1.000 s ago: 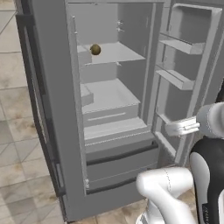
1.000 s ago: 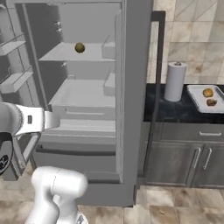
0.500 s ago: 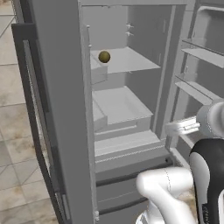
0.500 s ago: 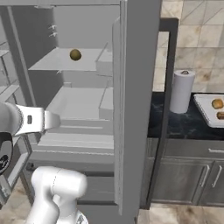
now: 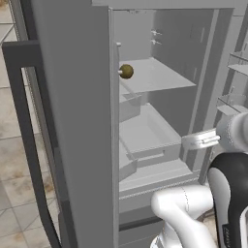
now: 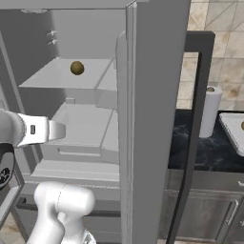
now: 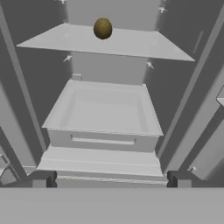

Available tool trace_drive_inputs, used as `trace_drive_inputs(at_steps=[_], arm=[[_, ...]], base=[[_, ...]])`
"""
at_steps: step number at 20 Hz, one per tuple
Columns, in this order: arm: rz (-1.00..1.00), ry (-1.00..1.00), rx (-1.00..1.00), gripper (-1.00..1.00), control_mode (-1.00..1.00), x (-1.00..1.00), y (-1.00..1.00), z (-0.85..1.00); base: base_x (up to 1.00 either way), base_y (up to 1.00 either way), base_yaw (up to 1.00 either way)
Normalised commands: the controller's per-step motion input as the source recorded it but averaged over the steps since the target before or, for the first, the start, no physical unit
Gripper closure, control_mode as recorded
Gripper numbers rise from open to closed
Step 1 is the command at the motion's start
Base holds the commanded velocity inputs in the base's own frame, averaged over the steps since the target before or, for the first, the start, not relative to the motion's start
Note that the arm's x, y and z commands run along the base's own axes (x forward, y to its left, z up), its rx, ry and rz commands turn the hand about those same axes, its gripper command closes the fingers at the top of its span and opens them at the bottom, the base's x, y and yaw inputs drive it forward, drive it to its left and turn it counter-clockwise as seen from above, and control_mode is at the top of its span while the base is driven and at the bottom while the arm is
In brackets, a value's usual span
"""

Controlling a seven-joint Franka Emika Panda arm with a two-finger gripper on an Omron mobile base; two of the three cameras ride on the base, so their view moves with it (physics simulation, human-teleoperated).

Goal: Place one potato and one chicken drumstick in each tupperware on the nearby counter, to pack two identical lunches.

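A brown potato [image 5: 126, 71] [image 6: 77, 67] [image 7: 103, 28] sits alone on the upper shelf of the open fridge. My gripper [image 7: 111, 179] [image 5: 198, 140] [image 6: 55, 129] hangs open in front of the fridge, level with the drawer and well below and short of the potato. Its two fingertips [image 7: 41, 179] stand wide apart with nothing between them. A white container [image 6: 232, 129] lies on the dark counter at the far right edge, mostly cut off. No chicken drumstick can be made out.
The fridge's left door [image 5: 72, 121] and right door [image 6: 152, 119] stand open on either side of the arm. A shallow drawer [image 7: 103, 113] lies under the potato's shelf. A paper towel roll [image 6: 209, 112] stands on the counter [image 6: 209, 152].
The whole picture has shifted and the fridge has grown larger, so the base has driven closer to it. The potato stays on its shelf and the gripper keeps its pose.
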Motion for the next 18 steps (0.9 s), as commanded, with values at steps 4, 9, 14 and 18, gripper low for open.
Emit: trace_drive_inputs(at_steps=[4,9,14,18], arm=[[0.00,0.00,0.00,-1.00,-1.00,0.01,0.07,-0.11],[0.02,-0.06,0.00,-1.00,-1.00,0.00,0.22,0.11],[0.01,-0.10,0.00,-1.00,-1.00,0.18,0.09,0.43],[0.00,-0.03,0.00,-1.00,-1.00,0.28,0.00,0.41]], base=[[0.21,0.10,0.00],[0.00,0.00,0.00],[0.00,0.00,0.00],[0.00,0.00,0.00]])
